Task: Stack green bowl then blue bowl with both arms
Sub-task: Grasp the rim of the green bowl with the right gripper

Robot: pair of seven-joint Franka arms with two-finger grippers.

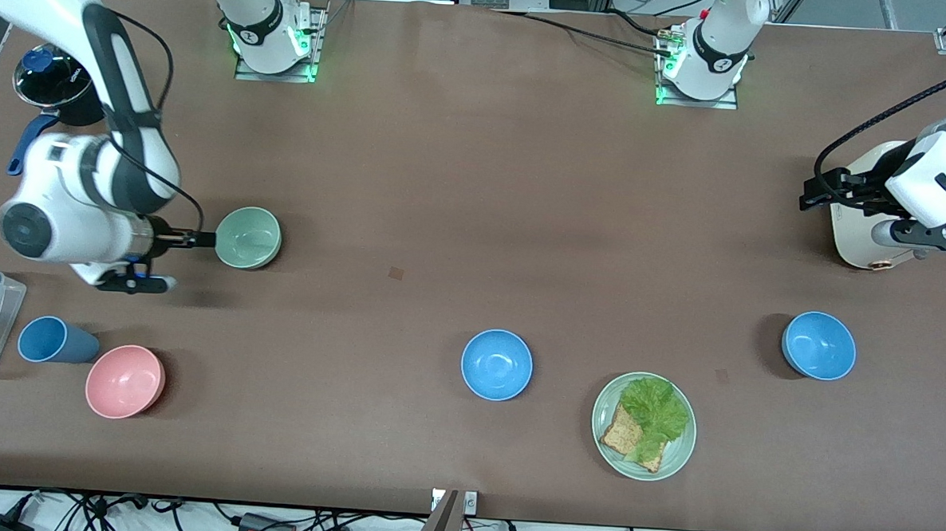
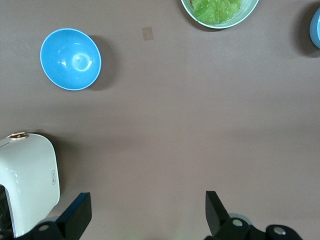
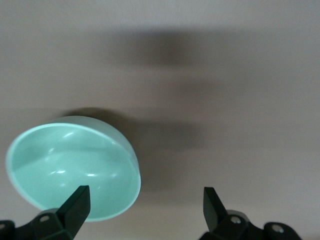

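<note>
The green bowl (image 1: 248,238) is light, stiff and smooth (so it may slip); its thin rim is the best place to grip. The right gripper (image 1: 203,240) reaches down, its fingers (image 3: 76,203) spread, one over the rim, the bowl on the surface. The left gripper (image 2: 145,212) waits, released, the blue bowl (image 2: 70,59) well ahead of its fingers.

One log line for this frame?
right gripper: open, at green bowl rim | left gripper: open, waiting near white appliance | blue bowls: untouched
</note>
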